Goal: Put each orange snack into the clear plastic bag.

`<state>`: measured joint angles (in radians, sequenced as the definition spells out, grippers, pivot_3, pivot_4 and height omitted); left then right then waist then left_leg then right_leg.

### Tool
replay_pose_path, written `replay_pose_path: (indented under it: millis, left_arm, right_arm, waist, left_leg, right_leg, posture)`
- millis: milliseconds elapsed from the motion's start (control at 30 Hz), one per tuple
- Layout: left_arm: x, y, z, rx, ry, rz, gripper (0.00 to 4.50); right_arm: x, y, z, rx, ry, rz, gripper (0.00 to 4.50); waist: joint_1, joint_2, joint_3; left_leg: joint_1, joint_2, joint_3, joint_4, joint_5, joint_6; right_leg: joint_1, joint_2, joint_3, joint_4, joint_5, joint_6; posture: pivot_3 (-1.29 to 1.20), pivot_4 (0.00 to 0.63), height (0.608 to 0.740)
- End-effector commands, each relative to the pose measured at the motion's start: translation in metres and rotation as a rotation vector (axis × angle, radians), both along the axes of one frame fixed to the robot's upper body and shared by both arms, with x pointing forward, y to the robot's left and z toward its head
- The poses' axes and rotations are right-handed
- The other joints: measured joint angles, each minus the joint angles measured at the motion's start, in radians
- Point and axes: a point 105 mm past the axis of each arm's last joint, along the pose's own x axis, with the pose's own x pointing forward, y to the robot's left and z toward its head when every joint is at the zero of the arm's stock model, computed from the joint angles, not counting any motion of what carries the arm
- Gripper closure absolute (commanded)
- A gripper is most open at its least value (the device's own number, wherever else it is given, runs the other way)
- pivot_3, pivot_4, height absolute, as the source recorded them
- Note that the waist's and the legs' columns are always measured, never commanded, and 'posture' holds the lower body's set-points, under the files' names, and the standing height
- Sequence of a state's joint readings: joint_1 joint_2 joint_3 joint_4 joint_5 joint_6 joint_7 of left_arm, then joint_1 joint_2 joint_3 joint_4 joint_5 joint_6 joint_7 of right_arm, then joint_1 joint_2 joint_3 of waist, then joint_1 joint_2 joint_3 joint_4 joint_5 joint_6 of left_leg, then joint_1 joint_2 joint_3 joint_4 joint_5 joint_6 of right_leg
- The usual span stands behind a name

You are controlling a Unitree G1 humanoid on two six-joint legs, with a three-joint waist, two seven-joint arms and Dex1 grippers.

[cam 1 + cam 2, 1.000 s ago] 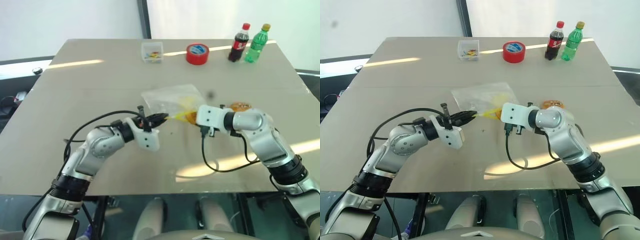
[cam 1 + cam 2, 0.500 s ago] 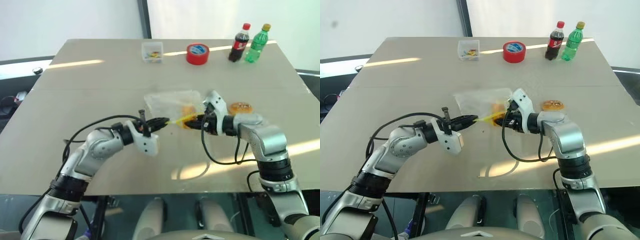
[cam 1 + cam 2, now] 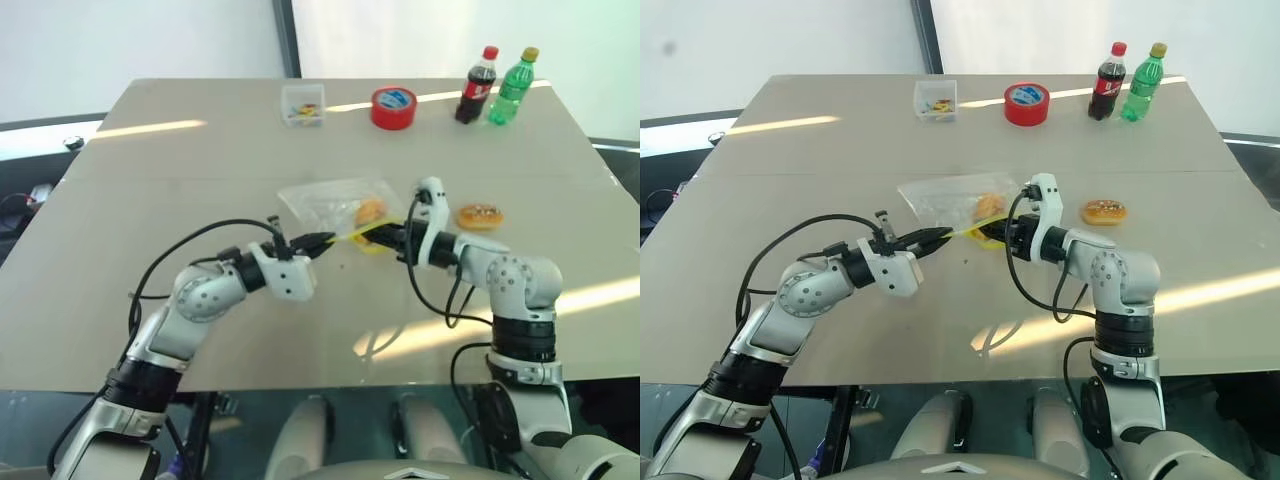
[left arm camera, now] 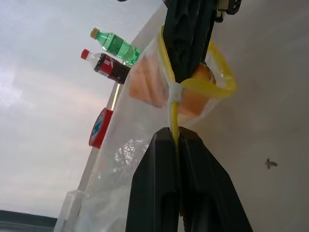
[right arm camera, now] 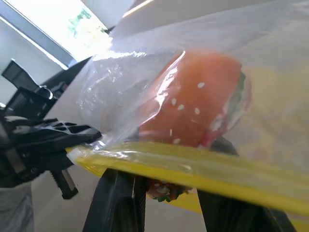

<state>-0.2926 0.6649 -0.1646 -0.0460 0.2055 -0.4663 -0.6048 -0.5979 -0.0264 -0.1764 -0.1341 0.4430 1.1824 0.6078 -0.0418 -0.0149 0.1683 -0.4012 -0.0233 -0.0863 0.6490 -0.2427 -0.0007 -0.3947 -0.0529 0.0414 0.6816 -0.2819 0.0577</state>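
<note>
Arms reach level toward each other: left claw (image 3: 322,240) pinches the bag's yellow seal strip (image 4: 175,104), right claw (image 3: 385,236) holds the burger snack (image 5: 193,104) inside the clear plastic bag (image 3: 330,203), fingertips hidden.

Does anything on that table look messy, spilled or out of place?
Nothing is spilled or damaged. One orange snack lies alone on the table, outside the bag. The bag is lifted and crumpled, its yellow strip stretched between the left gripper and right gripper, with a burger snack partly inside.

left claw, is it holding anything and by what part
Yes: the left claw is shut on the clear plastic bag, pinching its yellow seal strip at the mouth end. The right claw holds the burger-like snack inside the bag's mouth.
</note>
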Motion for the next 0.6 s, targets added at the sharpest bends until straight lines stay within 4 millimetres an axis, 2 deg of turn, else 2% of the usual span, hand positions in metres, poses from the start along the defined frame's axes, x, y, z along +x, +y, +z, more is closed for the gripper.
replay_pose_path:
  millis: [33,133,267,367,433,467,533,600]
  left_arm:
    - [-0.002,0.002,0.013,-0.043,-0.014,0.011,4.50]
    - [0.001,0.004,0.015,-0.074,0.009,0.030,4.50]
    - [0.010,0.010,0.022,-0.178,0.090,0.091,4.50]
    - [0.012,0.014,0.022,-0.259,0.179,0.111,4.50]
    - [0.013,0.016,0.022,-0.295,0.221,0.119,4.50]
    - [0.015,0.018,0.023,-0.314,0.238,0.134,4.50]
    - [0.018,0.022,0.024,-0.330,0.254,0.157,4.50]
    - [0.023,0.026,0.027,-0.369,0.271,0.191,4.50]
  right_arm:
    - [-0.002,0.005,0.012,0.039,-0.057,0.027,3.08]
    - [0.007,0.001,0.005,-0.087,-0.115,-0.033,2.13]
    - [0.026,-0.013,-0.006,-0.366,-0.269,-0.170,0.19]
    - [0.032,-0.017,-0.002,-0.386,-0.282,-0.221,0.19]
    - [0.032,-0.018,-0.006,-0.381,-0.229,-0.230,0.19]
    - [0.034,-0.019,-0.002,-0.381,-0.266,-0.248,0.19]
    - [0.027,-0.015,0.009,-0.397,-0.375,-0.197,0.19]
    - [0.017,-0.011,0.016,-0.355,-0.390,-0.130,0.19]
  waist:
    - [0.001,0.000,0.000]
    - [0.000,0.000,0.000]
    - [0.000,0.000,0.000]
    - [-0.002,0.000,0.000]
    - [-0.003,0.000,0.000]
    - [-0.003,0.000,0.000]
    - [-0.001,0.000,0.000]
    - [0.000,0.000,0.000]
  left_leg:
    - [0.000,0.000,0.000,0.000,0.000,0.000]
    - [0.000,0.000,0.000,0.000,0.000,0.000]
    - [0.000,-0.001,0.000,0.000,0.000,0.000]
    - [0.000,0.000,0.000,0.000,0.000,0.000]
    - [0.000,0.000,0.000,0.000,0.000,0.000]
    - [0.000,0.000,0.000,0.000,0.000,0.000]
    - [0.000,0.001,0.000,0.000,0.000,0.000]
    - [0.000,0.000,0.000,0.000,0.000,0.000]
  right_leg:
    - [0.000,0.000,0.000,0.000,0.000,0.000]
    - [0.000,0.000,0.000,0.000,0.000,0.000]
    - [0.000,0.000,0.000,0.000,0.000,0.000]
    - [0.000,0.000,0.000,0.000,0.000,0.000]
    - [0.000,0.000,0.000,0.000,0.000,0.000]
    - [0.000,0.000,0.000,0.000,0.000,0.000]
    - [0.000,0.000,0.000,0.000,0.000,0.000]
    - [0.000,0.000,0.000,0.000,0.000,0.000]
  posture:
    - [0.00,0.150,0.740]
    - [0.00,0.150,0.740]
    - [0.00,0.150,0.740]
    - [0.00,0.150,0.740]
    - [0.00,0.150,0.740]
    - [0.00,0.150,0.740]
    - [0.00,0.150,0.740]
    - [0.00,0.150,0.740]
